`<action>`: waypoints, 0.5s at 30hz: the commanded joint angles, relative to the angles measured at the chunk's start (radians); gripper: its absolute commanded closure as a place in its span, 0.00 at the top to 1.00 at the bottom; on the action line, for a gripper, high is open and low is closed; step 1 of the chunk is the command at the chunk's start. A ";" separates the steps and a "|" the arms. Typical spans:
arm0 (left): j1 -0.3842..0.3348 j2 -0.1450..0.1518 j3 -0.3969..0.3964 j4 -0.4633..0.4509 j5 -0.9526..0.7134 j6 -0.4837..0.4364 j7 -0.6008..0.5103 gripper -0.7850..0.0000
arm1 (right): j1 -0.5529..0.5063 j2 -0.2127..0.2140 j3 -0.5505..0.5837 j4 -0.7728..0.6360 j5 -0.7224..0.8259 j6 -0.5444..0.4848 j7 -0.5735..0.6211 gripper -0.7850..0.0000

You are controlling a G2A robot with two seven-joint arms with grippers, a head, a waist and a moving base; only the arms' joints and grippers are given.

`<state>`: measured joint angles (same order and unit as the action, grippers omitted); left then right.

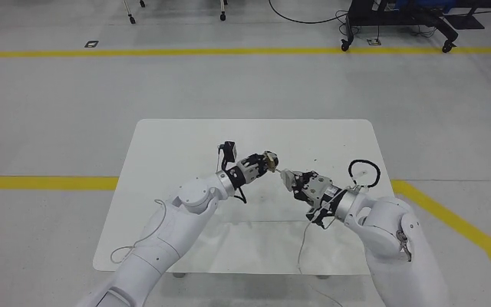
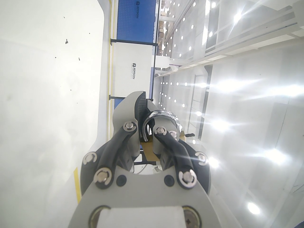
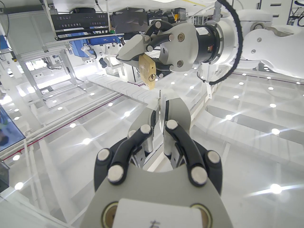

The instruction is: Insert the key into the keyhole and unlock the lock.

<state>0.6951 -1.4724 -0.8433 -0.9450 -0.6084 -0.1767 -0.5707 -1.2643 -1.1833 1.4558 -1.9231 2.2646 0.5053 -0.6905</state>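
Left gripper [image 1: 268, 162] fingers [image 2: 128, 110] pinch brass padlock [image 3: 147, 68] above bench [image 1: 192, 146] centre. At its 4 o'clock, right gripper [image 3: 161, 110] fingers [image 3: 178, 112] pinch key [image 3: 160, 104], tip near keyhole [image 3: 152, 77].

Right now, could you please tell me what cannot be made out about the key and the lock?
Key: head hidden between the right fingers, right wrist view.
Keyhole: hidden behind the lock and left fingers, left wrist view.
Top view: key and lock too small to tell whether they touch.
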 commanded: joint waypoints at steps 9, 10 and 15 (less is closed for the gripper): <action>-0.003 -0.014 0.000 0.015 0.063 -0.021 0.040 0.00 | -0.005 0.003 -0.018 0.011 0.014 -0.051 -0.009 0.00; -0.002 -0.014 -0.003 0.016 0.069 -0.026 0.044 0.00 | -0.008 0.003 -0.021 0.011 0.015 -0.059 -0.011 0.00; 0.005 -0.014 -0.012 0.010 0.116 -0.049 0.065 0.00 | -0.013 0.003 -0.037 0.013 0.014 -0.089 -0.011 0.00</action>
<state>0.6976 -1.4868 -0.8538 -0.9328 -0.5023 -0.2223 -0.5099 -1.2775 -1.1803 1.4214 -1.9113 2.2789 0.4193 -0.7034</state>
